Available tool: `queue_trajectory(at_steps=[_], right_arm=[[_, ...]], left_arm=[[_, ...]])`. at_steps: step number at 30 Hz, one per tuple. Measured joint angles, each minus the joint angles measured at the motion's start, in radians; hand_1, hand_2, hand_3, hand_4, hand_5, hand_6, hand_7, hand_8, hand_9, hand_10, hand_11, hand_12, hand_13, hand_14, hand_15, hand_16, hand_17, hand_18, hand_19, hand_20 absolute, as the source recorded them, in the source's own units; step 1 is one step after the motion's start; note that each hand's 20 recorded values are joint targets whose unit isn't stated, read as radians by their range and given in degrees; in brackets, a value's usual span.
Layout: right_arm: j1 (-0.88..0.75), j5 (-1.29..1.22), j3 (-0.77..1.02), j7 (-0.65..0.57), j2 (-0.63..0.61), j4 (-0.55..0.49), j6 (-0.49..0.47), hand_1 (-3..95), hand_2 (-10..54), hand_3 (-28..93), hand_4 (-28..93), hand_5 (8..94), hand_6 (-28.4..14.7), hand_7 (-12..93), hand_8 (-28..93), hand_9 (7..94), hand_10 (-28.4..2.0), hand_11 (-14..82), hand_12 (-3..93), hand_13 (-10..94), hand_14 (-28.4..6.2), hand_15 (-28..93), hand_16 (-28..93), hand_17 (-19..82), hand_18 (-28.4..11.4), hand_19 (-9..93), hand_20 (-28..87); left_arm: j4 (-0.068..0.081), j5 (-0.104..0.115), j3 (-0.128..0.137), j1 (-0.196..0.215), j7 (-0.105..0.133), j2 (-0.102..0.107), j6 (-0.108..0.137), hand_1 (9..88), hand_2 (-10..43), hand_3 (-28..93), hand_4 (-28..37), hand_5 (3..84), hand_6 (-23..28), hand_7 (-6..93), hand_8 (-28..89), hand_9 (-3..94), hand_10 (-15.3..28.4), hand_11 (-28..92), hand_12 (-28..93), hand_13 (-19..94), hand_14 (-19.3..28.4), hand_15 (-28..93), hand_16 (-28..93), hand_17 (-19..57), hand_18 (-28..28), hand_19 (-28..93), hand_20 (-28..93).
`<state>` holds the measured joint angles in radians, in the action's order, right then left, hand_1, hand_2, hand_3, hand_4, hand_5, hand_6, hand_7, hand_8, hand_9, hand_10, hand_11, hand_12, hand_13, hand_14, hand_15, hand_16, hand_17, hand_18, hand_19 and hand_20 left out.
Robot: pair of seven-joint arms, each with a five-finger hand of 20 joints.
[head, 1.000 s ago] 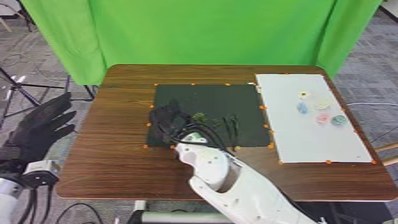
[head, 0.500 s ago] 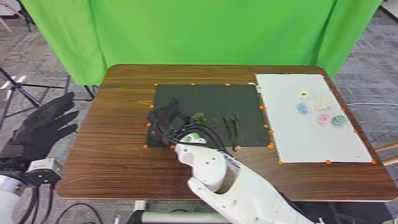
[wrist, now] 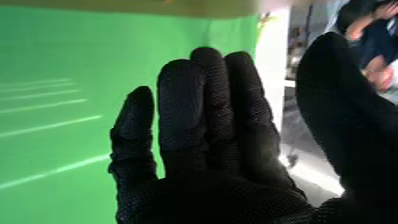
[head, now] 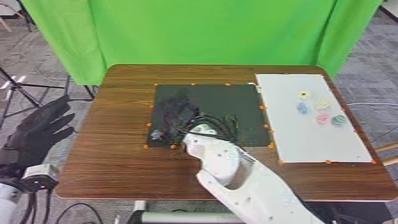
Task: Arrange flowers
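1. The right arm (head: 262, 197) is glossy white, with rounded shell pieces, small dark dots and a curved cutaway.
2. Black cables (head: 213, 120) loop round its wrist.
3. I see the left arm (head: 11, 192) is white too, a pale, blocky cuff (head: 41, 170) at its wrist, dark cables (head: 32, 205) alongside.
4. Both right hand (head: 176, 112) and left hand (head: 34, 132) wear black fabric gloves.

No text, label, brand, number or sign can be read.
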<state>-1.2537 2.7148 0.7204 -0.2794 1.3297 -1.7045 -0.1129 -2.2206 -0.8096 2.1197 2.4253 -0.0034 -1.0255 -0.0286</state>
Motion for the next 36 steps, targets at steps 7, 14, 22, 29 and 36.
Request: queue_trajectory(at_steps=[7, 14, 22, 29, 36], right_arm=[[-0.009, -0.12, 0.181, -0.132, -0.125, -0.064, 0.052, 30.4, -9.5, 87, -28, 35.7, -4.4, 36, -15, 40.1, -14.0, 30.6, 25.8, 44, -8.9, 66, 19, 11, -20.0, 72, 50], [-0.057, -0.12, 0.391, -0.271, -0.315, -0.007, 0.05, 30.4, -9.5, 86, -28, 36.0, -4.5, 36, -15, 40.6, -14.2, 29.3, 25.4, 44, -8.8, 62, 18, 11, -20.1, 71, 50], [-0.198, -0.193, 0.58, -0.316, -0.477, 0.034, 0.016, 29.7, -9.5, 86, -28, 43.0, -3.1, 38, -16, 46.0, -12.4, 31.6, 25.7, 47, -8.1, 61, 20, 12, -20.1, 71, 50], [-0.306, -0.212, 0.659, -0.285, -0.52, -0.001, -0.006, 29.4, -9.5, 86, -28, 44.3, -3.1, 38, -16, 46.8, -11.8, 33.5, 26.6, 46, -7.9, 61, 21, 12, -20.0, 70, 49], [-0.351, -0.212, 0.668, -0.268, -0.52, -0.008, -0.023, 29.2, -9.5, 86, -28, 44.4, -2.8, 40, -16, 47.1, -11.7, 35.2, 26.9, 47, -7.5, 61, 21, 11, -19.9, 70, 49]], left_arm=[[-0.01, 0.0, 0.012, 0.031, 0.011, -0.032, 0.002, 23.1, -2.1, 70, -27.4, 22.0, 0.5, 17.1, -8, 17.7, 8.7, 8, 22, 13, 10.8, 14, 9, -12.6, 18.6, 36, 9], [-0.011, -0.001, 0.013, 0.044, 0.018, -0.043, 0.004, 23.2, -2.1, 70, -27.3, 22.0, 0.5, 17.0, -8, 17.7, 8.7, 8, 22, 13, 10.8, 14, 9, -12.6, 18.6, 36, 9], [-0.011, -0.001, 0.016, 0.046, 0.02, -0.047, 0.004, 23.1, -2.1, 70, -27.2, 22.0, 0.5, 17.1, -8, 17.7, 8.8, 8, 22, 13, 10.9, 14, 9, -12.6, 18.6, 36, 9], [-0.011, -0.001, 0.017, 0.046, 0.019, -0.048, 0.004, 23.2, -2.1, 70, -27.3, 22.0, 0.6, 17.1, -8, 17.7, 8.8, 8, 22, 13, 10.9, 14, 9, -12.6, 18.6, 36, 9], [-0.011, -0.001, 0.018, 0.047, 0.019, -0.048, 0.004, 23.2, -2.1, 70, -27.2, 22.0, 0.6, 17.3, -8, 17.8, 8.8, 8, 22, 13, 10.9, 14, 9, -12.5, 18.6, 36, 9]])
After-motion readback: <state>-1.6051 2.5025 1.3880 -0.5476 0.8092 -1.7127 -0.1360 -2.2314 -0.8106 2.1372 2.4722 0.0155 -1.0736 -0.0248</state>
